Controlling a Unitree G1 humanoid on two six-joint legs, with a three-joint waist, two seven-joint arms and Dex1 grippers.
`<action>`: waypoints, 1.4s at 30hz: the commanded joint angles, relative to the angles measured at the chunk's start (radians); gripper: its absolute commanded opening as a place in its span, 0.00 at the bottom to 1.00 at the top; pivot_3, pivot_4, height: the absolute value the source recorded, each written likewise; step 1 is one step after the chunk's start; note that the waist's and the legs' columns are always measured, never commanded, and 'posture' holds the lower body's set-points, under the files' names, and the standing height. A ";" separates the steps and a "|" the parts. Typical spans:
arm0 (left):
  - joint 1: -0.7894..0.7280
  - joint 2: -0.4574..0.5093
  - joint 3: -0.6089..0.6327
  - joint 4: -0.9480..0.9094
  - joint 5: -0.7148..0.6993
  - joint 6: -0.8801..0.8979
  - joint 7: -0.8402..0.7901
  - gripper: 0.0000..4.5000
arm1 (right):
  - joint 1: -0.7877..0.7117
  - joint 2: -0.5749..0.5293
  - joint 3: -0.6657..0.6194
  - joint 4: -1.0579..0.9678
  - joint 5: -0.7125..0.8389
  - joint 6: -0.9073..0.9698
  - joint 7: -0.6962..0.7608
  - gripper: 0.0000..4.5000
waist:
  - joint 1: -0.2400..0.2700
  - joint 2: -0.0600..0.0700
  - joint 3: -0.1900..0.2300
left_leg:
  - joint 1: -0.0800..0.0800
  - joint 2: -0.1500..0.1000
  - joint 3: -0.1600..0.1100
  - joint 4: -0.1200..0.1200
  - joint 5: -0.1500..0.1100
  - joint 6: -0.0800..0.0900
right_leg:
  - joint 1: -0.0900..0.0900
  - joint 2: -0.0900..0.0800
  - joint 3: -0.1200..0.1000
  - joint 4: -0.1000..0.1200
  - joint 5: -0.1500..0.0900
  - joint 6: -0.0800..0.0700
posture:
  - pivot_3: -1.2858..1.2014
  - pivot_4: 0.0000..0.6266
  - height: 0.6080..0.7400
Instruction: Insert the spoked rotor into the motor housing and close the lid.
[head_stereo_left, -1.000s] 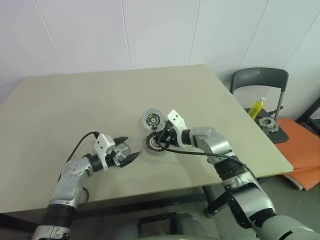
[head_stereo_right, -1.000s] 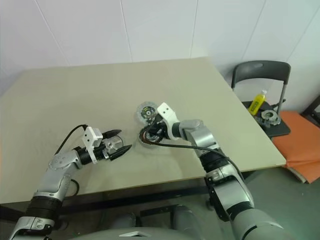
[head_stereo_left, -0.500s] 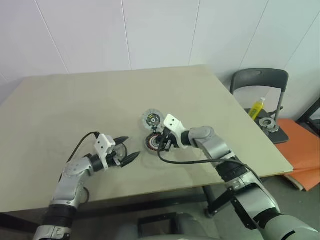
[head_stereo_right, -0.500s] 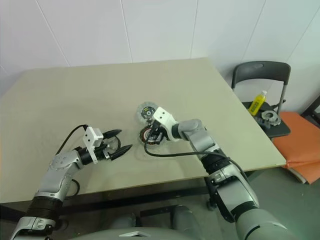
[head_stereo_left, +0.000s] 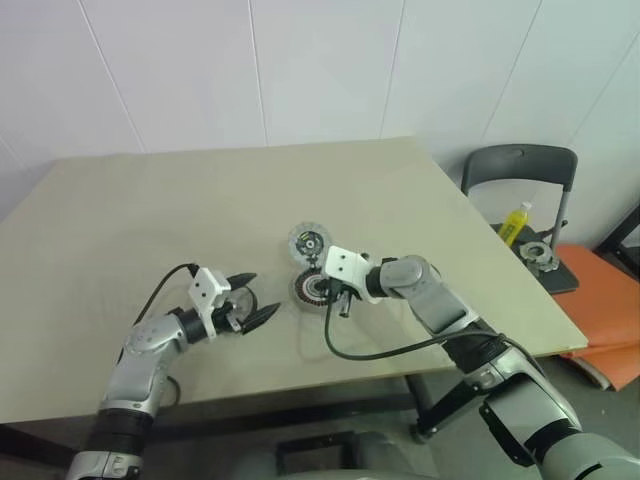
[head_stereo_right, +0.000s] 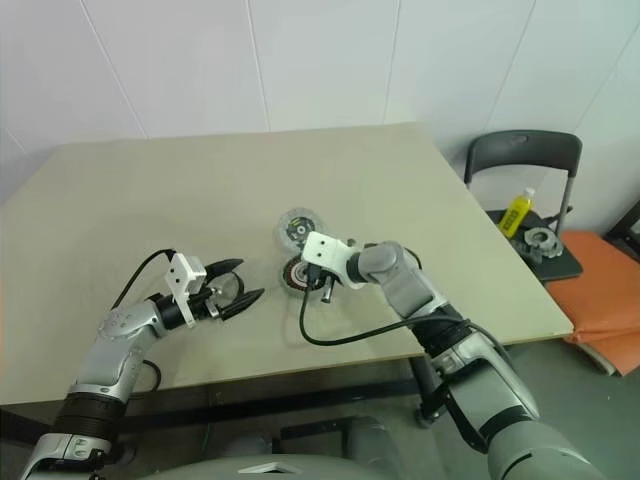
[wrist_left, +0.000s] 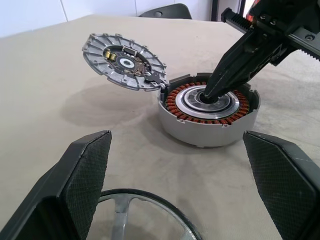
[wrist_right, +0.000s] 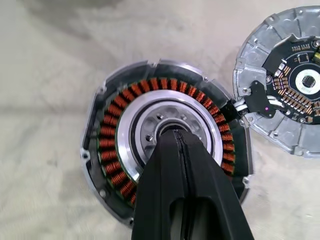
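Motor housing (wrist_left: 209, 118) sits on the beige table (head_stereo_left: 150, 220), about mid-table toward the near edge, open side up: copper windings ring a silver inner ring and dark centre. Lid (wrist_left: 125, 61) is off, lying inner face up right behind the housing, circuit board showing, its rim touching the housing's rim at a small dark tab.

Right gripper (wrist_right: 172, 137) has its two black fingers pressed together with no gap, tips pointing down into the housing's dark centre hole; nothing held between them. In the head views it angles down over the housing from the right, a black cable looping from its wrist onto the table.

Spoked rotor (wrist_left: 145, 220) lies flat on the table between the left gripper's fingers, well left of the housing. Left gripper (head_stereo_left: 251, 299) is spread wide, fingers either side of the rotor, not clamped; can't tell if a pad touches the rim.

Off-table right: grey chair (head_stereo_left: 520, 165) with a yellow bottle (head_stereo_left: 514, 218) and a grey ring part (head_stereo_left: 536, 250) on the seat
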 joint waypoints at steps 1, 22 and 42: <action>-0.013 0.002 -0.003 -0.044 0.003 -0.006 0.003 1.00 | 0.039 -0.028 0.061 0.103 -0.088 -0.003 -0.016 0.01 | -0.003 0.000 -0.001 | 0.002 0.000 0.000 -0.001 -0.001 -0.002 | 0.003 0.000 0.000 -0.003 0.000 0.000 | 0.52 0.00 1.00; -0.003 -0.010 -0.013 -0.030 0.015 -0.024 -0.004 1.00 | -0.050 0.196 -0.242 0.188 0.122 -0.008 -0.199 0.01 | 0.013 -0.009 0.001 | -0.018 0.050 0.055 -0.025 -0.001 -0.002 | 0.019 -0.044 -0.076 0.049 -0.044 -0.018 | 0.52 0.00 1.00; -0.028 -0.031 0.020 -0.075 -0.041 0.037 0.037 1.00 | -0.045 0.275 -0.347 0.054 0.320 0.061 -0.142 0.01 | 0.002 0.014 0.017 | -0.029 0.025 -0.014 -0.017 0.025 -0.023 | 0.000 0.002 -0.061 0.045 -0.049 -0.030 | 0.52 0.00 1.00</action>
